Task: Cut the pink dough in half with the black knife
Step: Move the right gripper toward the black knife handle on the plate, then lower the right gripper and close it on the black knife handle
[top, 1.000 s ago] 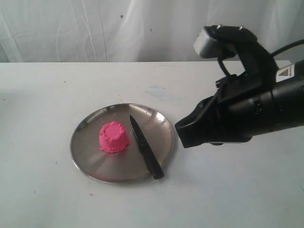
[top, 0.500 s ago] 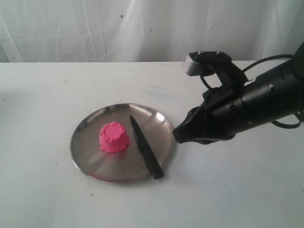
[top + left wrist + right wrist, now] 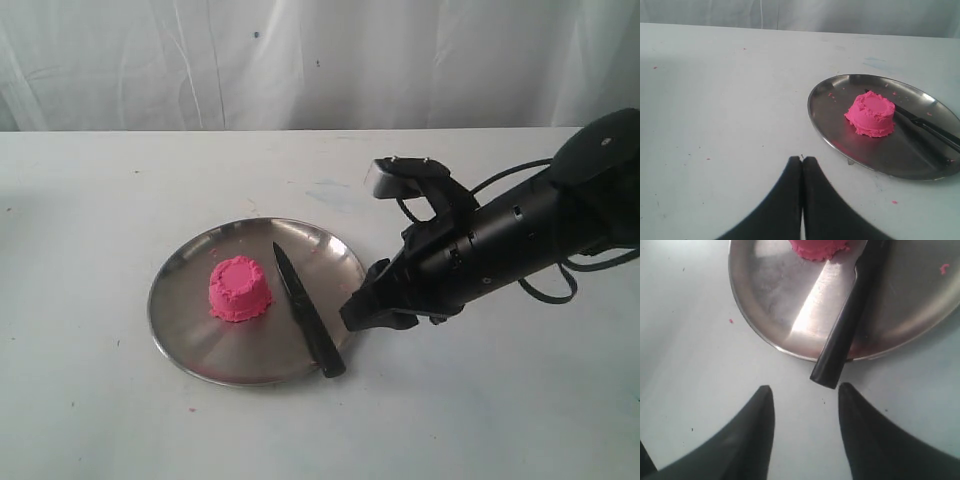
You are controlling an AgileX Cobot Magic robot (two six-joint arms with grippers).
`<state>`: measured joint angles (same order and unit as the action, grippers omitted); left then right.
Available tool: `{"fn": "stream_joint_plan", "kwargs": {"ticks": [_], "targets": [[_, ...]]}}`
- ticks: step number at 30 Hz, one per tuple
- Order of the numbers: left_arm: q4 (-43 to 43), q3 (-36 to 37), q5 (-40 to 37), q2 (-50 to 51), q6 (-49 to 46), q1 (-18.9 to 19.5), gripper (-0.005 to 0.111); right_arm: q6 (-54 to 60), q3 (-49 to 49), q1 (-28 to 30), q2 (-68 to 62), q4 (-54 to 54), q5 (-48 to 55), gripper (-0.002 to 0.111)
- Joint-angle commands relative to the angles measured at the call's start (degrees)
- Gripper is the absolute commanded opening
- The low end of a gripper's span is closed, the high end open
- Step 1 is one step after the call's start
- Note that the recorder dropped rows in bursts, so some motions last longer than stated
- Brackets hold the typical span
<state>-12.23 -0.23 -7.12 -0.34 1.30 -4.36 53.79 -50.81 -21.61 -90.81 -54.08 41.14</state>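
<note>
Reaching for the black knife [image 3: 850, 315] beside the pink dough [image 3: 239, 289] on the steel plate [image 3: 190, 330], we hold our right gripper [image 3: 805, 392] with jaws apart at its handle; the left gripper [image 3: 802, 162] is closed. Next we must straddle the handle and close.

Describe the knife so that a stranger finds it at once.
On the white table lies a round steel plate. The knife rests on it beside the pink dough, handle overhanging the rim. It is slim and wholly black.
</note>
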Motion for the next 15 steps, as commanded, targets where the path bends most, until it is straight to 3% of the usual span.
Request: {"fn": "stream_joint_plan", "kwargs": {"ticks": [1,15], "targets": [[-0.11,0.23,-0.11,0.34,-0.02,-0.29,0.000,1.76,-3.30,0.64,-2.79,-1.15,2.18,0.040],[-0.11,0.23,-0.11,0.34,-0.02,-0.29,0.000,3.01,-12.76,0.64,-16.79,-1.93,6.82,0.040]]}}
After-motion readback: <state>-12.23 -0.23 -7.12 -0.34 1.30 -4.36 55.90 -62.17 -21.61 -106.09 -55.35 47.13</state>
